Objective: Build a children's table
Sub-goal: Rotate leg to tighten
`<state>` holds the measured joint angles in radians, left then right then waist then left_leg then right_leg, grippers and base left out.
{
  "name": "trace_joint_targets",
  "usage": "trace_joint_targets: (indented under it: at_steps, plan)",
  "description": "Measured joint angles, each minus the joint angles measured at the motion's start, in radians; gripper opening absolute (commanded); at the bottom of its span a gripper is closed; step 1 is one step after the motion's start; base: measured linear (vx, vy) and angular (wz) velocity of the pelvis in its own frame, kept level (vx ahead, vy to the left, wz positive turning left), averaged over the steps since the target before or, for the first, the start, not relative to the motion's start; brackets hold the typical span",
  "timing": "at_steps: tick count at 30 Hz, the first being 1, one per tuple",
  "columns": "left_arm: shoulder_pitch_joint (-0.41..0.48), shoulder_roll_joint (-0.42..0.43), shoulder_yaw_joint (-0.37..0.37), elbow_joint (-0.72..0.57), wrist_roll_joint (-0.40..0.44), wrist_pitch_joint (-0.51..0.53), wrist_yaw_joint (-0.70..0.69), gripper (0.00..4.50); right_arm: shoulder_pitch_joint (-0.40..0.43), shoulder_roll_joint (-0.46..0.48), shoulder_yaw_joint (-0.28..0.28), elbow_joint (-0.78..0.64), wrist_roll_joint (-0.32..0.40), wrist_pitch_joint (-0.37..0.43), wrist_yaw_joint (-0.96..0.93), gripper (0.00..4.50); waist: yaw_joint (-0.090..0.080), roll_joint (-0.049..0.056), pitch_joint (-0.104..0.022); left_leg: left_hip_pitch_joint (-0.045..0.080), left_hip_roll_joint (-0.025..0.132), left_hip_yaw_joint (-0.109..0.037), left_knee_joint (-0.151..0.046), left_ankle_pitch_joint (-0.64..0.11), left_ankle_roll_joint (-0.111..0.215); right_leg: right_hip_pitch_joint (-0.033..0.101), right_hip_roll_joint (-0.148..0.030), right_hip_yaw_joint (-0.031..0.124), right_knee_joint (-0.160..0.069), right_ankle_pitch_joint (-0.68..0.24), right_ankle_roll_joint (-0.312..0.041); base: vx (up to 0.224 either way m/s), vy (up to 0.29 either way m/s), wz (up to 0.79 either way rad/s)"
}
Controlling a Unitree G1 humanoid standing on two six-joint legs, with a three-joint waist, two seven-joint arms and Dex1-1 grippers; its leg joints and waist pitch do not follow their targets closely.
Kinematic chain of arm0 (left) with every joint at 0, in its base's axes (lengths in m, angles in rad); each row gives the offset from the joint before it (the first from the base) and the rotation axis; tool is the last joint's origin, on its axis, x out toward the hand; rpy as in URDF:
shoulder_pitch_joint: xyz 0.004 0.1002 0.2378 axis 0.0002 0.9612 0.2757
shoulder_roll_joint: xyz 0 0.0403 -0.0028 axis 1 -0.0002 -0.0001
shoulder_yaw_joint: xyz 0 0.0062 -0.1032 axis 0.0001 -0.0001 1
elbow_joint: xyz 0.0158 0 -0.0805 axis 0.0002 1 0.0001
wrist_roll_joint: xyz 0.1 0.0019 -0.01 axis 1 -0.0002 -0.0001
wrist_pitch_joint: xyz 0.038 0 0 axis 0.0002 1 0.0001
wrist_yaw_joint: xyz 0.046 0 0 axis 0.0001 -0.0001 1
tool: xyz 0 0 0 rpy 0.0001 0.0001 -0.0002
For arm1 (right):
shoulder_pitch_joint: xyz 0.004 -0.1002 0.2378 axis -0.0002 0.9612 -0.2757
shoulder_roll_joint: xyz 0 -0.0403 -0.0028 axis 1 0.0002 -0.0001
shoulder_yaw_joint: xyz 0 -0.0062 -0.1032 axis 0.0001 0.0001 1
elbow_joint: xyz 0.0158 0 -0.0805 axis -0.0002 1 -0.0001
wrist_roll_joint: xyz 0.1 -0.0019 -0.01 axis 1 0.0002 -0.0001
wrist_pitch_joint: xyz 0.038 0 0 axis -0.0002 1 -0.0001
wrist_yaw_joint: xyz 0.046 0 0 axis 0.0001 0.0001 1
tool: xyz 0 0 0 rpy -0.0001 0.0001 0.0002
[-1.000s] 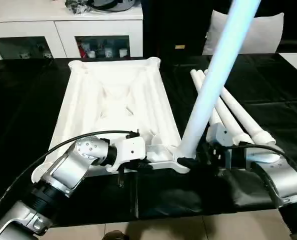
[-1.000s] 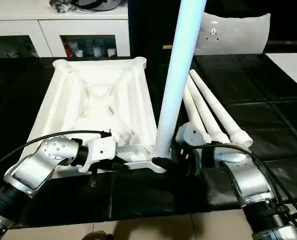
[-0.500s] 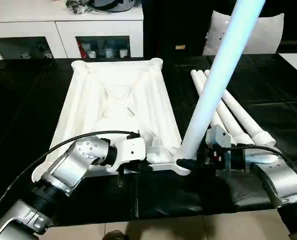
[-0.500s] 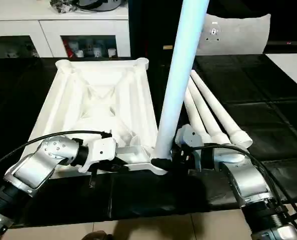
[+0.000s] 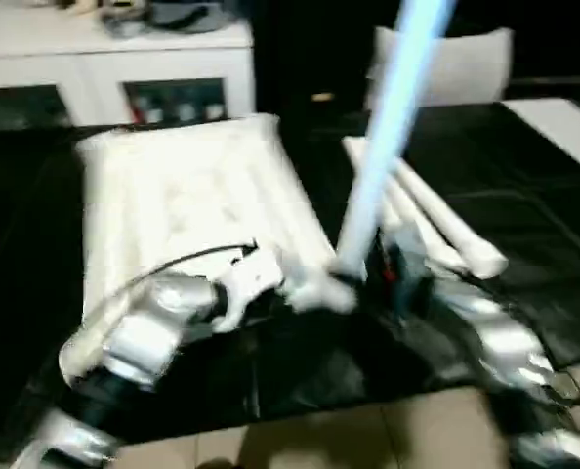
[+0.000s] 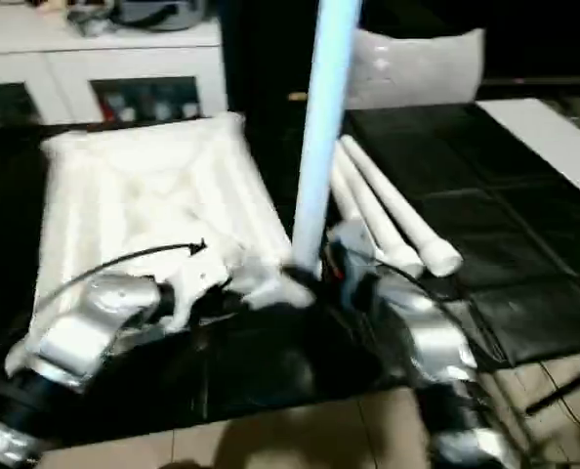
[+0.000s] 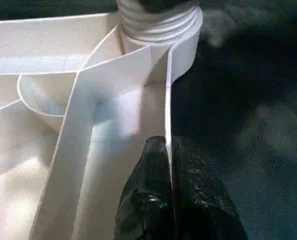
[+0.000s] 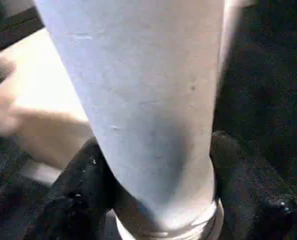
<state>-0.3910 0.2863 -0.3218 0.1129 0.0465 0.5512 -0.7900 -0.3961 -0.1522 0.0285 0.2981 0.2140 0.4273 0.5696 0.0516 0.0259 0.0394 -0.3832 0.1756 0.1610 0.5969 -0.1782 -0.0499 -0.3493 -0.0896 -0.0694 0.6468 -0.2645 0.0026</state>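
I watched through the head camera, which looked down over my two silver forearms onto a black work surface (image 5: 524, 166). The picture was smeared, so fine detail was lost.

The table top (image 5: 173, 195) lay upside down on the black surface, ribbed side facing up, on my left half of the scene. One white leg (image 5: 383, 127) stood nearly upright at the near right corner of that top, leaning slightly to the right as it rose out of the picture. Its lower end met the round corner socket (image 7: 161, 30), where I could see ridged threads.

My right gripper (image 8: 153, 185) was clamped around the lower part of that leg, one black finger (image 8: 78, 190) pressed on each side of the tube, just above its collar.

My left gripper (image 7: 168, 165) was pinched onto the thin side wall of the table top, close to the same corner, with a black finger on each face of the wall.

Three spare legs (image 6: 383, 210) lay side by side on the black surface, just to the right of the standing leg, their wide ends pointing toward me.

A white cabinet (image 5: 114, 68) with glass doors stood behind the work surface, and a pale cushion (image 6: 417, 63) sat behind it at the far right.
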Motion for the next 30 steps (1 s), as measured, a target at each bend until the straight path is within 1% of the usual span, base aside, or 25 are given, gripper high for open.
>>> trace_joint_targets:
  at_steps: [2, 3, 5, 6, 7, 8, 12, 15, 17, 20, 21, 22, 23, 25, 26, 28, 30]
  plan:
    - [0.006, -0.048, 0.009, -0.012, 0.002, 0.042, 0.066, 0.00, -0.026, 0.043, -0.024, 0.026, -0.005, 0.005, -0.089, 2.57, -0.001, -0.002, 0.001, 0.000, 0.000, 0.002, 0.000, 0.000, 0.001, 0.000, 0.000, 0.001, -0.001, 0.000, 0.000, 0.000, 0.000, 0.00]
    - [0.007, -0.087, 0.021, -0.013, 0.010, 0.064, 0.116, 0.00, -0.050, 0.078, -0.043, 0.052, -0.013, 0.001, -0.155, 2.57, -0.001, -0.004, 0.001, 0.000, 0.000, 0.003, 0.000, 0.000, 0.001, -0.001, 0.000, 0.002, -0.001, 0.000, 0.000, 0.000, 0.000, 0.00]
    - [0.007, -0.134, 0.025, -0.018, 0.029, 0.091, 0.178, 0.00, -0.082, 0.107, -0.061, 0.096, -0.017, -0.017, -0.223, 2.57, 0.002, -0.005, 0.001, -0.001, 0.000, 0.004, 0.000, 0.000, 0.001, -0.002, 0.000, 0.002, -0.002, 0.000, 0.000, 0.000, 0.000, 0.00]
    - [0.007, -0.162, 0.024, -0.018, 0.037, 0.103, 0.209, 0.00, -0.096, 0.118, -0.071, 0.121, -0.017, -0.038, -0.245, 2.57, 0.005, -0.006, 0.002, -0.002, 0.000, 0.006, -0.001, 0.000, 0.002, -0.003, -0.001, 0.003, -0.003, 0.000, 0.000, 0.000, 0.000, 0.00]
    - [0.007, -0.173, 0.024, -0.019, 0.040, 0.107, 0.224, 0.00, -0.101, 0.122, -0.078, 0.134, -0.017, -0.051, -0.249, 3.12, 0.008, -0.006, 0.002, -0.003, 0.000, 0.006, -0.001, -0.001, 0.003, -0.003, -0.001, 0.003, -0.005, 0.000, 0.001, 0.000, 0.000, 0.00]
    - [0.007, -0.179, 0.020, -0.021, 0.045, 0.108, 0.237, 0.00, -0.104, 0.123, -0.079, 0.144, -0.020, -0.068, -0.250, 3.12, 0.010, -0.006, 0.002, -0.004, 0.000, 0.007, -0.002, -0.001, 0.004, -0.003, -0.001, 0.003, -0.007, 0.000, 0.001, 0.000, 0.000, 0.00]
    - [0.003, -0.179, 0.011, -0.023, 0.055, 0.106, 0.250, 0.00, -0.104, 0.131, -0.076, 0.145, -0.037, -0.094, -0.242, 3.54, 0.011, -0.006, 0.002, -0.006, 0.000, 0.008, -0.002, 0.000, 0.009, -0.006, -0.001, 0.004, -0.008, 0.000, 0.001, 0.000, 0.000, 0.00]
    - [-0.003, -0.158, 0.001, -0.022, 0.065, 0.090, 0.246, 0.00, -0.094, 0.122, -0.055, 0.139, -0.057, -0.117, -0.223, 3.67, 0.010, -0.006, 0.002, -0.008, 0.000, 0.009, -0.002, 0.002, 0.011, -0.009, -0.001, 0.004, -0.007, 0.001, 0.003, 0.000, 0.000, 0.00]
    - [-0.009, -0.138, -0.010, -0.016, 0.066, 0.070, 0.231, 0.00, -0.082, 0.103, -0.041, 0.135, -0.058, -0.135, -0.196, 3.95, 0.011, -0.006, 0.002, -0.009, 0.000, 0.009, -0.002, 0.001, 0.009, -0.010, -0.001, 0.004, -0.007, 0.002, 0.004, 0.000, 0.000, 0.00]
    - [-0.018, -0.122, -0.012, -0.007, 0.066, 0.051, 0.212, 0.00, -0.051, 0.059, -0.028, 0.104, -0.049, -0.151, -0.125, 4.18, 0.012, -0.006, 0.002, -0.014, 0.000, 0.009, -0.002, 0.001, 0.008, -0.016, -0.001, 0.005, -0.006, 0.003, 0.006, 0.000, 0.000, 0.00]
    - [-0.021, -0.115, -0.012, -0.003, 0.066, 0.045, 0.203, 0.00, -0.037, 0.041, -0.026, 0.089, -0.044, -0.153, -0.096, 4.28, 0.012, -0.006, 0.002, -0.016, 0.000, 0.009, -0.002, 0.004, 0.014, -0.017, -0.001, 0.005, -0.006, 0.004, 0.007, 0.000, 0.000, 0.00]
    - [-0.024, -0.106, -0.013, 0.002, 0.065, 0.034, 0.194, 0.00, -0.023, 0.020, -0.025, 0.072, -0.040, -0.154, -0.068, 4.28, 0.013, -0.006, 0.002, -0.017, 0.000, 0.009, -0.002, 0.005, 0.014, -0.019, -0.001, 0.004, -0.006, 0.004, 0.008, 0.000, 0.000, 0.00]
    - [-0.027, -0.097, -0.014, 0.006, 0.065, 0.021, 0.185, 0.00, -0.011, 0.003, -0.019, 0.057, -0.032, -0.153, -0.031, 4.41, 0.013, -0.007, 0.002, -0.019, 0.001, 0.009, -0.002, 0.006, 0.015, -0.020, -0.001, 0.004, -0.006, 0.005, 0.009, 0.000, 0.000, 0.00]
    - [-0.032, -0.086, -0.014, 0.015, 0.064, 0.010, 0.173, 0.00, 0.004, -0.023, -0.018, 0.048, -0.028, -0.154, 0.009, 4.41, 0.013, -0.006, 0.003, -0.020, 0.001, 0.010, -0.002, 0.006, 0.017, -0.021, -0.001, 0.004, -0.006, 0.005, 0.009, 0.000, 0.000, 0.00]
    - [-0.033, -0.071, -0.016, 0.016, 0.061, -0.001, 0.158, 0.00, 0.013, -0.047, -0.006, 0.034, -0.028, -0.154, 0.039, 4.41, 0.014, -0.006, 0.003, -0.020, 0.001, 0.010, -0.001, 0.006, 0.017, -0.021, -0.001, 0.004, -0.006, 0.005, 0.009, 0.000, 0.000, 0.00]
    - [-0.034, -0.045, -0.026, 0.017, 0.052, -0.021, 0.122, 0.00, 0.028, -0.104, 0.013, 0.010, -0.024, -0.155, 0.103, 4.41, 0.022, -0.006, 0.003, -0.021, 0.000, 0.010, -0.001, 0.006, 0.017, -0.021, -0.001, 0.004, -0.006, 0.005, 0.009, 0.000, 0.000, 0.00]
    - [-0.034, -0.020, -0.034, 0.016, 0.042, -0.040, 0.081, 0.00, 0.039, -0.157, 0.013, -0.011, -0.022, -0.156, 0.158, 4.41, 0.036, -0.006, 0.003, -0.020, 0.000, 0.010, 0.000, 0.006, 0.017, -0.021, -0.001, 0.004, -0.006, 0.006, 0.009, 0.000, 0.000, 0.00]
